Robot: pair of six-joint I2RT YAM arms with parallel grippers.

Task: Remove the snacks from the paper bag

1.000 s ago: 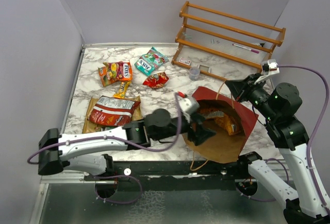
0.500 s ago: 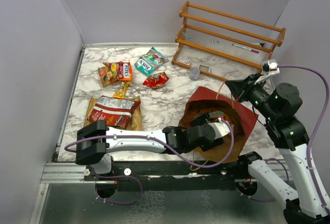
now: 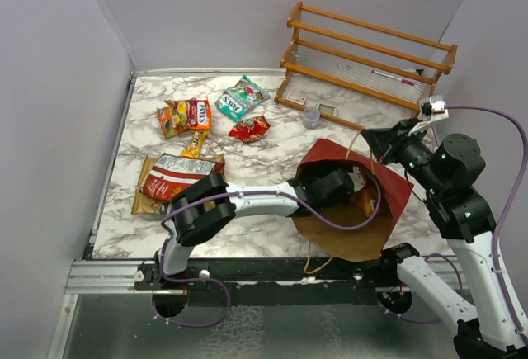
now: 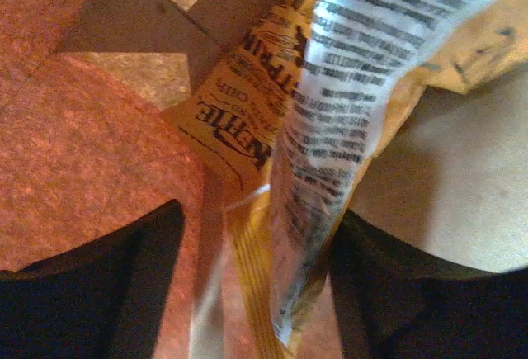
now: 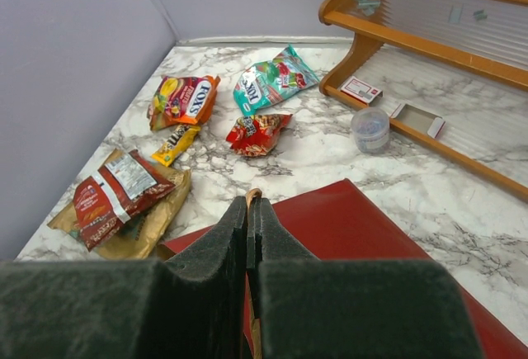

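Top external view: paper bag (image 3: 394,184) at 4 o'clock, wooden rack (image 3: 367,54) at 1, loose packets (image 3: 186,115) at 10. Right gripper (image 5: 248,207) pinches the string handle (image 5: 253,192). Left gripper (image 4: 252,239), jaws wide, straddles a yellow kettle-chip packet (image 4: 330,87) inside the bag.

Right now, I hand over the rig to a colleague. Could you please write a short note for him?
Left gripper: inside the paper bag, jaws open around a yellow chip packet, not closed on it.
Right gripper: jaws shut on the bag's string handle.
Done: six snacks lie on the table, left of the bag.
Left: grip the yellow packet, lift it out, then check the bag for more.
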